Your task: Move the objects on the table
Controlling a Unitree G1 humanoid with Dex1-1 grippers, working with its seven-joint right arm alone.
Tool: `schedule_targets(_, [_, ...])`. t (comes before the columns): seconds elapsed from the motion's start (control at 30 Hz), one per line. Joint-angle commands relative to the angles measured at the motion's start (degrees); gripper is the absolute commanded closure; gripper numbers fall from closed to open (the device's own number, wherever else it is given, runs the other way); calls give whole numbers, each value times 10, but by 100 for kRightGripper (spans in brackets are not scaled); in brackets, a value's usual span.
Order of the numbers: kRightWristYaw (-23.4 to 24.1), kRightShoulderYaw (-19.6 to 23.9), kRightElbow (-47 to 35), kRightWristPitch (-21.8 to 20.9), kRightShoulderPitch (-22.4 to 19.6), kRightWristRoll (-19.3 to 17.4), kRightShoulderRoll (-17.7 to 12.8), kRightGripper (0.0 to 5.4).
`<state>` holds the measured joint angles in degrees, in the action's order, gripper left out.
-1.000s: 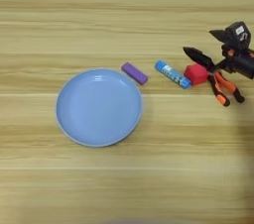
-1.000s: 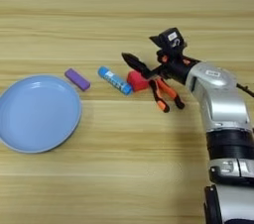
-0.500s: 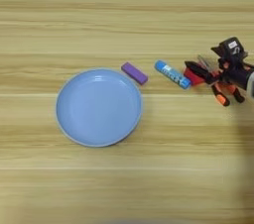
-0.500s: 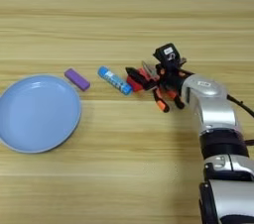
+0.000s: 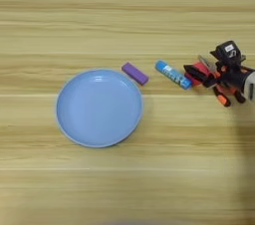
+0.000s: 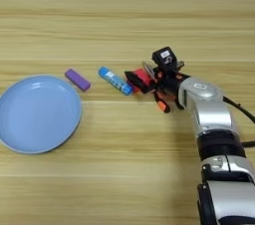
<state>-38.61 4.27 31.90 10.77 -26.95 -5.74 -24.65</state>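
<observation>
Right eye view: the black two-fingered jaws (image 6: 141, 79) of the silver right arm stand open around the small red cube (image 6: 143, 75) low over the light wood-grain desk (image 6: 149, 15), above orange-handled pliers (image 6: 160, 104). Just left lies a blue glue-stick tube (image 6: 114, 80), then a flat purple bar (image 6: 77, 79) near a round blue plate (image 6: 37, 113).

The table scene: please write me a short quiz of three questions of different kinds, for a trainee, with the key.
1. True or false: the purple bar lies inside the blue plate.
2. Which thing lies directly left of the red cube? A) orange pliers B) blue glue stick C) plate
3. Fill in: the right gripper is at the red ____.

Key:
1. False; it lies on the table beside the rim.
2. B
3. cube
</observation>
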Motion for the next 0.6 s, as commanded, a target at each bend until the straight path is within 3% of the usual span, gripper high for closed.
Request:
schedule_targets(0.03, [14, -2, -11, -10, -53, 8, -12, 3])
schedule_targets(0.6, [20, -17, 13, 2, -56, 24, -11, 3])
